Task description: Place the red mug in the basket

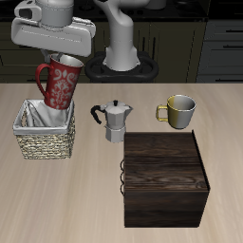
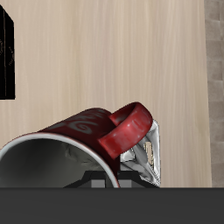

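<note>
from out in front and above, the gripper (image 1: 59,59) hung over the back corner of the tabletop (image 1: 95,171) where the basket (image 1: 45,136) sat. the jaws were closed on the red mug (image 1: 59,85), gripping it up at the rim. the mug was off the tabletop and tilted, its lower end just above the basket's back rim and the pale cloth lining; i could not tell whether it touched the cloth. the basket itself rested on the tabletop close to that side edge. near the middle stood a small metal moka pot (image 1: 114,121), and farther along toward the other side edge a shiny yellow-olive mug (image 1: 178,110), both well apart from the basket. a dark wooden box (image 1: 166,177) sat nearer the front edge.

from the wrist camera, the red mug (image 2: 83,131) filled the nearest part of the picture, its grey rim and opening turned toward the lens and its red loop handle (image 2: 129,129) sticking out to one side. the basket's pale cloth lining showed past the mug beside the handle. pale wood grain of the tabletop (image 2: 114,52) ran behind it, and a dark corner of the box (image 2: 5,57) showed at the picture's edge.
</note>
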